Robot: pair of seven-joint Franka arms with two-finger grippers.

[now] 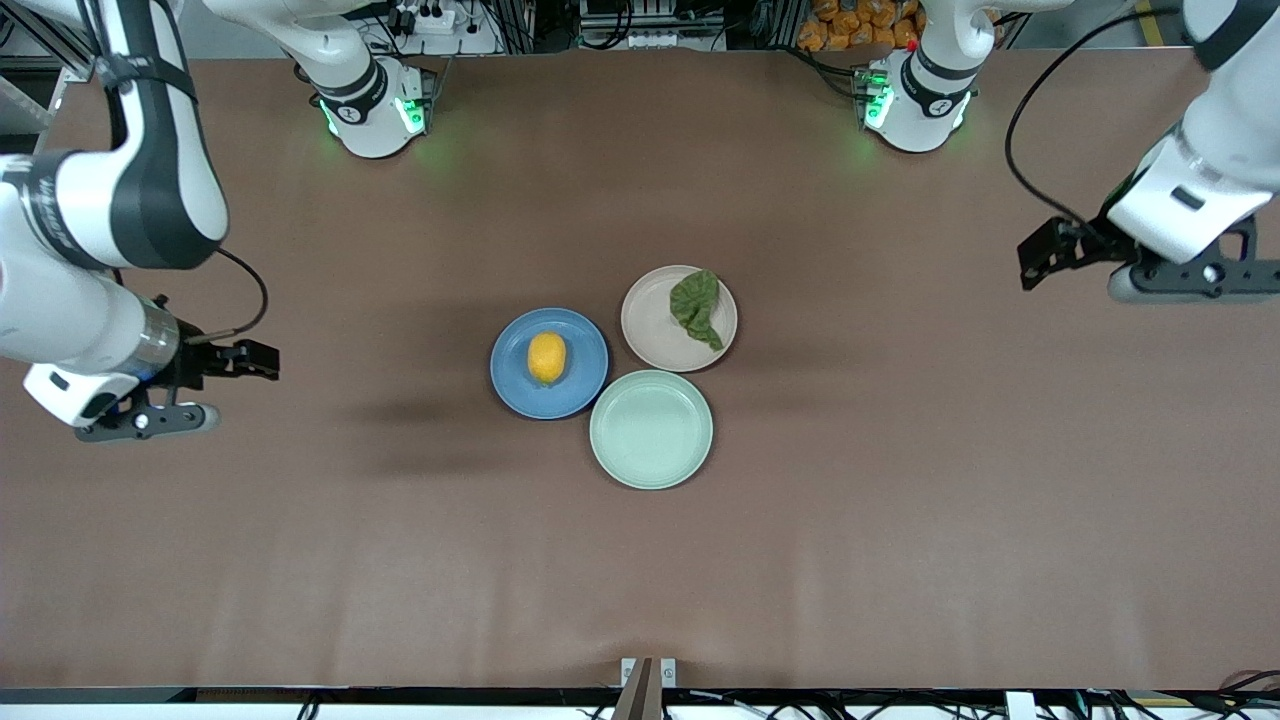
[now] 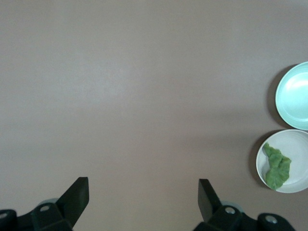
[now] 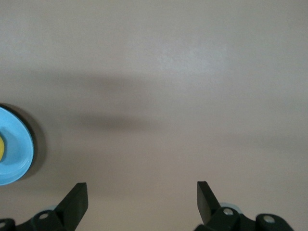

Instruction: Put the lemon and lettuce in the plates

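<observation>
Lemon (image 1: 547, 357) is sitting in my blue plate (image 1: 520, 392) and lettuce (image 1: 696, 306) in the beige plate (image 1: 650, 320), both my left gripper (image 2: 143, 192) and right gripper (image 3: 142, 195) are hanging released and empty over bare table, so I am judging only a careless sweep could be rolling the fruit out.

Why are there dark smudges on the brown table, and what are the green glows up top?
Front view: the soft dark patches on the table near the blue plate are blurry shadows, likely cast by the arms overhead; green lights glow on both robot bases. Right wrist view: the same kind of shadow streaks the bare table. Left wrist view: even light, a thin shadow rims the pinkish-beige plate.
</observation>
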